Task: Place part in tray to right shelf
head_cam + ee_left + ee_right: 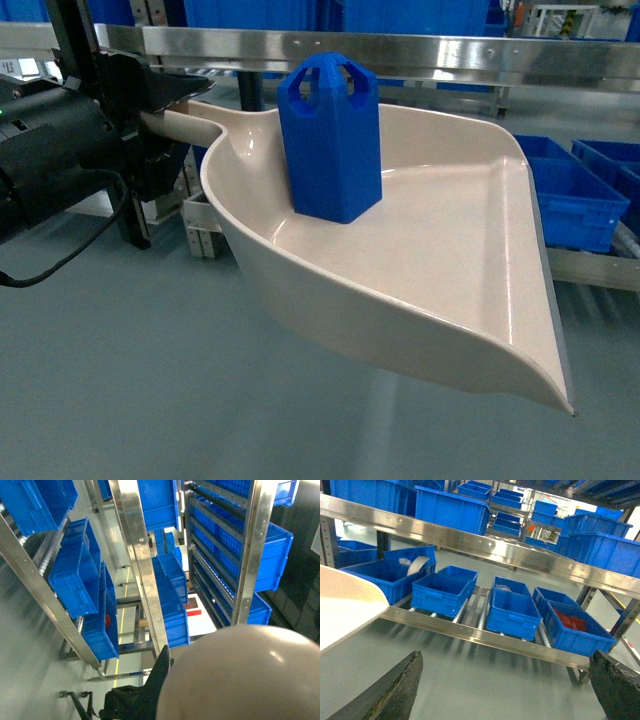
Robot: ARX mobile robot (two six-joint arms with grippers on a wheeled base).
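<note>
- Here the carrying step is in hand, as I judge it: the part already stands in the tray, and the tray is held up in the air in front of the right shelf.
- In the head view the left gripper, at the left edge of the frame, holds the tray by its handle; its fingers seem closed on the handle, though their tips are hidden.
- The right gripper holds nothing; its two dark fingers stand wide apart at the lower corners of the right wrist view.
- The part stands upright near the back wall of the tray, its long axis vertical and its tapered top with the openings pointing up.
- The tray's long axis runs from the handle at the upper left to the flat lip at the right of the frame.
- The next move, I think, calls for bringing the tray level toward the shelf rail, slowly, because the tall part could tip over.
</note>
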